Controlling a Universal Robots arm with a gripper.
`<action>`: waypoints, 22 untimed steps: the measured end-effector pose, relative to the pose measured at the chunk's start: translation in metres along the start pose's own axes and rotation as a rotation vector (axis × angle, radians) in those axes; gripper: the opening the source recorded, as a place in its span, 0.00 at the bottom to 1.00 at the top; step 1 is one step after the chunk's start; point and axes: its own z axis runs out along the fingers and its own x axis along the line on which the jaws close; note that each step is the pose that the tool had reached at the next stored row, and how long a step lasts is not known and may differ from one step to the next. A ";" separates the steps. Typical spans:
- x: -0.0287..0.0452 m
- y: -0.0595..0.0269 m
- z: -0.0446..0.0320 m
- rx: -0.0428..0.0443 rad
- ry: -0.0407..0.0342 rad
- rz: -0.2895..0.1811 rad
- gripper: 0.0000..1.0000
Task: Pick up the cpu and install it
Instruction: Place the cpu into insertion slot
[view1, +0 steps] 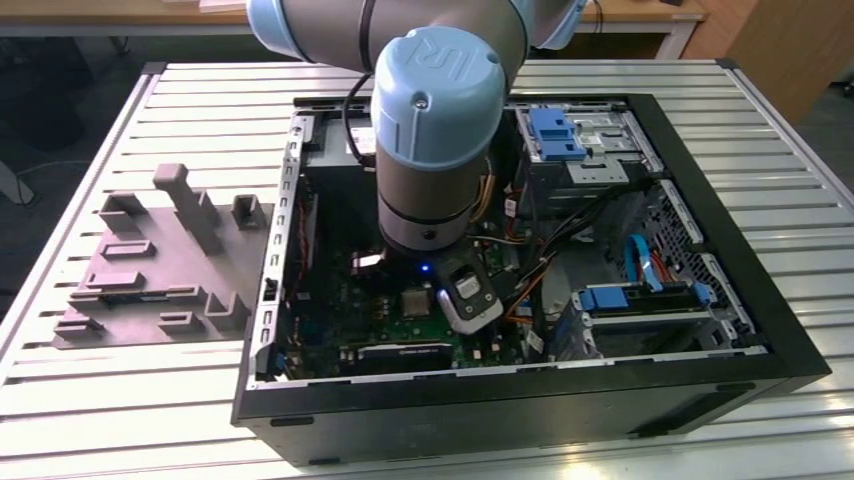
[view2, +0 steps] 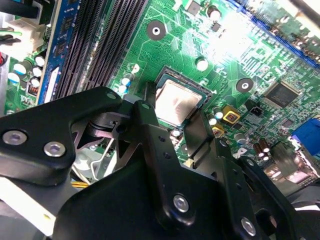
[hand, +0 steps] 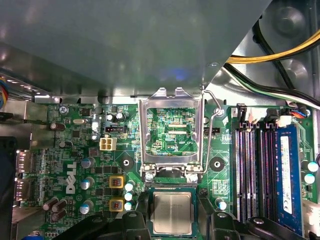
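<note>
A slatted table (view1: 134, 400) carries a grey tray (view1: 154, 270) (posts upright) beside an open computer case (view1: 534, 405).

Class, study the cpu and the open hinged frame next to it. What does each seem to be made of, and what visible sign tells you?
The cpu: pale grey metal top, matte, softly reflecting light. The hinged frame: likely bare stamped steel, bright and shiny, with glints along thin bent edges.

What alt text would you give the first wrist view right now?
The silver-topped cpu lies flat in the socket of the green motherboard, with the black gripper straddling it. The socket's metal load frame stands hinged open beside it; memory slots and a blue memory module run alongside.
</note>
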 end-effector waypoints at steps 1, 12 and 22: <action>0.0001 0.0000 0.0001 -0.0001 -0.0001 0.000 0.48; -0.0001 0.0003 -0.0029 -0.0030 -0.0005 0.000 0.55; 0.0022 0.0000 -0.0012 -0.0032 -0.0004 0.000 0.55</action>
